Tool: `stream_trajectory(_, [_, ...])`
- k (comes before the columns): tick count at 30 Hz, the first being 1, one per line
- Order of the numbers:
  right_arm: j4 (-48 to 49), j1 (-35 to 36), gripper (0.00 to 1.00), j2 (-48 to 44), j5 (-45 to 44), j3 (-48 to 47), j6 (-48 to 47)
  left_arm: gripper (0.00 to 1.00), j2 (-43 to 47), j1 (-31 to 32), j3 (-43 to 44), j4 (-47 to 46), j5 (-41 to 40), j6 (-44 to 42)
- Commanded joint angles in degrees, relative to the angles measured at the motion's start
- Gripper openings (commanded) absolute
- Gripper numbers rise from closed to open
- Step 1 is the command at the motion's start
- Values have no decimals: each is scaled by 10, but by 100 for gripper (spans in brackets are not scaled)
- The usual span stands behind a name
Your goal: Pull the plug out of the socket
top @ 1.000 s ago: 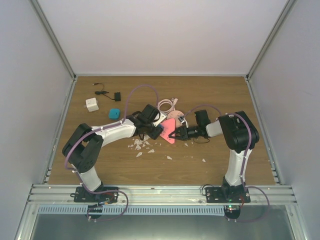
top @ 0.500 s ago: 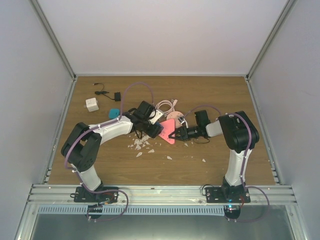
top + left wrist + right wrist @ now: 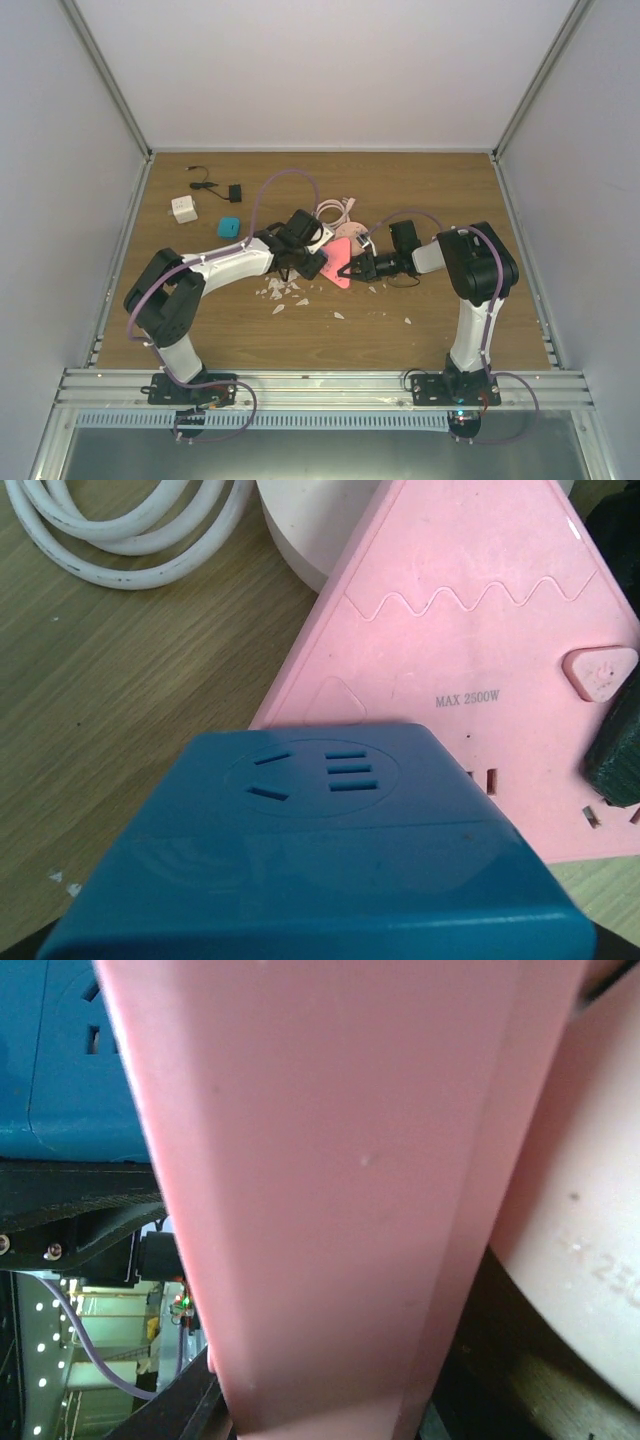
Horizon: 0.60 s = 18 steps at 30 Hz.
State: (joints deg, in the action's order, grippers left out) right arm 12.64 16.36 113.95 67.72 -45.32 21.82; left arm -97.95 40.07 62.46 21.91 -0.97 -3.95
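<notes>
- Left jaws are clenched around the blue plug (image 3: 320, 860), which fills the bottom of the left wrist view.
- Right jaws are clenched on the pink socket (image 3: 340, 262). One dark pad (image 3: 615, 755) presses on it at the right edge of the left wrist view.
- The brown wooden desk (image 3: 420, 200) sits inside plain pale walls (image 3: 320, 70). A metal rail (image 3: 320, 385) runs along the bottom of the top view.
- Small white bits (image 3: 285, 290) lie on the desk just below the socket.
- The socket is in the middle of the top view, right between both jaws. The plug is at its left side.
- Whether the plug is stuck in the socket or only touching it, I cannot tell.
- A white cord (image 3: 130, 540) and a round pale disc (image 3: 310, 525) lie just above the socket.
</notes>
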Motion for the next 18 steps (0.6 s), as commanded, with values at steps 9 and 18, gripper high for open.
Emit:
stream_trajectory(9, [-31, -24, 1, 25, -118, 8, -19, 31, 61, 4, 3, -26, 35, -21])
stream_trajectory(18, [-32, -25, 1, 26, -119, 7, -21, 29, 74, 3, 2, -25, 69, -23])
